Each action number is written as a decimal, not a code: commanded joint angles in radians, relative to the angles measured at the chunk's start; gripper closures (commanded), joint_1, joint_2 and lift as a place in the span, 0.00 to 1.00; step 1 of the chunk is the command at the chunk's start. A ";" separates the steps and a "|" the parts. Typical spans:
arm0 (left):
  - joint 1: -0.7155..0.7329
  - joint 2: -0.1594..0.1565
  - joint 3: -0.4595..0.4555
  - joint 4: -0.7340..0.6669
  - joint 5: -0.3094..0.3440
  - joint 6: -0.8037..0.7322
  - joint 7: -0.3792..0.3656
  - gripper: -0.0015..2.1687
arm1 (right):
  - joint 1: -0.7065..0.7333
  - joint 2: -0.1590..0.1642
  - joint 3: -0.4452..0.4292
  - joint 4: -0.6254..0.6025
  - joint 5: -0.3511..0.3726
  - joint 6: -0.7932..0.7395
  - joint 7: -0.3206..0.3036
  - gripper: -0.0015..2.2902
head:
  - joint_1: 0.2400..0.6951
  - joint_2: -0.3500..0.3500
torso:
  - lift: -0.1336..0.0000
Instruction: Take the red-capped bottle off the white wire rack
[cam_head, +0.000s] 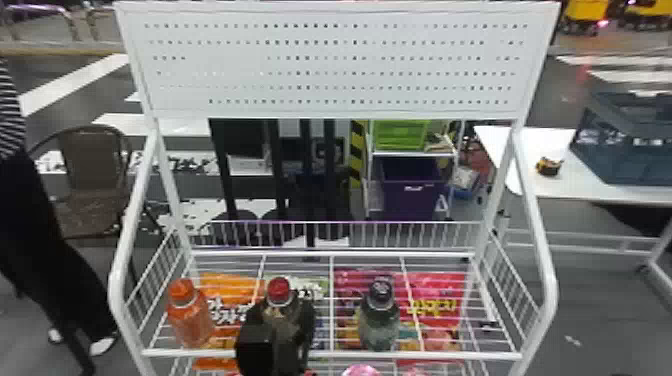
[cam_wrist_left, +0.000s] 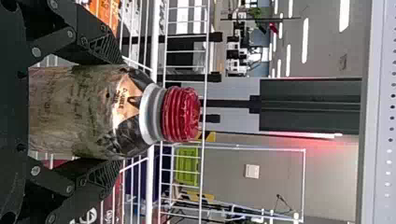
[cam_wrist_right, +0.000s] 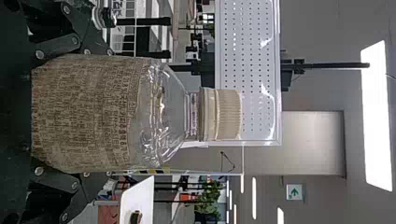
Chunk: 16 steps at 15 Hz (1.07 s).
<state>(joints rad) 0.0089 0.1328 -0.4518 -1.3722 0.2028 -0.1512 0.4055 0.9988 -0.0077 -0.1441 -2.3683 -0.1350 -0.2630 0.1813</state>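
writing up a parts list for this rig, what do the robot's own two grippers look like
The black left gripper has flat, jointed links with round silvery pins, and its fingers carry a lattice texture. The black right gripper has similar jointed links, also with pale round pins.

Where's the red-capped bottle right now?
The red-capped bottle is between the left gripper's closing fingers; in the head view it shows left of centre, between the orange-capped bottle and the dark-capped bottle.
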 joint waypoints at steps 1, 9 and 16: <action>0.040 0.010 0.001 -0.073 0.001 0.043 -0.004 0.99 | -0.008 0.000 0.001 -0.005 0.002 0.017 0.001 0.37 | 0.57 0.50 | 1.00; 0.290 0.105 0.045 -0.670 -0.042 0.227 0.022 0.99 | -0.012 0.000 0.003 -0.002 0.006 0.026 0.001 0.37 | 0.57 0.50 | 1.00; 0.572 0.156 0.191 -1.027 -0.117 0.375 0.009 0.99 | -0.014 0.000 0.006 0.003 0.006 0.026 0.001 0.37 | 0.57 0.50 | 1.00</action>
<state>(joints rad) 0.5291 0.2816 -0.2975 -2.3584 0.0998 0.2208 0.4179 0.9856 -0.0077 -0.1387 -2.3654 -0.1284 -0.2371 0.1825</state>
